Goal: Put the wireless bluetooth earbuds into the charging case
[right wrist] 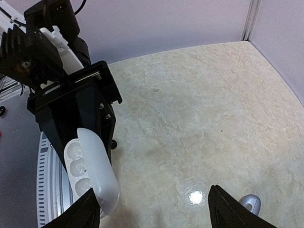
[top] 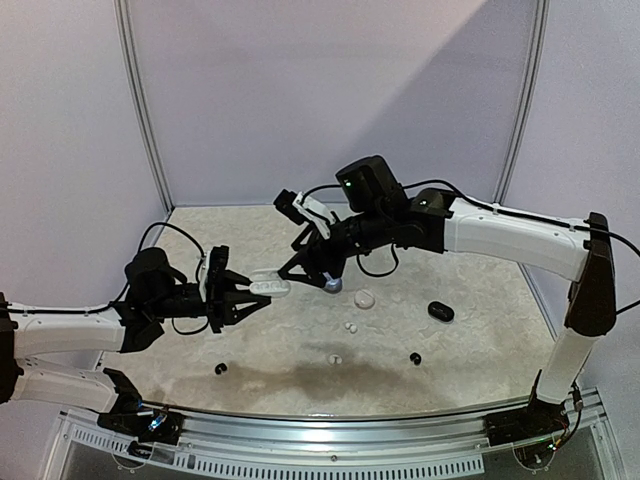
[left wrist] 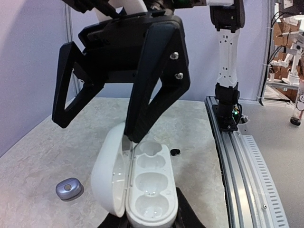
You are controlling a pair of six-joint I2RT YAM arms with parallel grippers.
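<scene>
Top cam: my L hand (top: pixel 250 292) pinches the open charging case (top: pixel 270 287); long axis approx left-right, free end twd my R hand (top: pixel 314 278), spread just beside it. Greyish closed case by R hand; white buds (top: pixel 350 327) & black buds (top: pixel 415 357) on worktop (top: pixel 480 350), well apart from case.
L wrist cam: case (left wrist: pixel 151 190) axis runs away from lens, wells up, lid (left wrist: pixel 107 173) swung left.
R wrist cam: case (right wrist: pixel 90 166) axis twd lens, lid on right; my fingers (right wrist: pixel 88 211) wide apart.
</scene>
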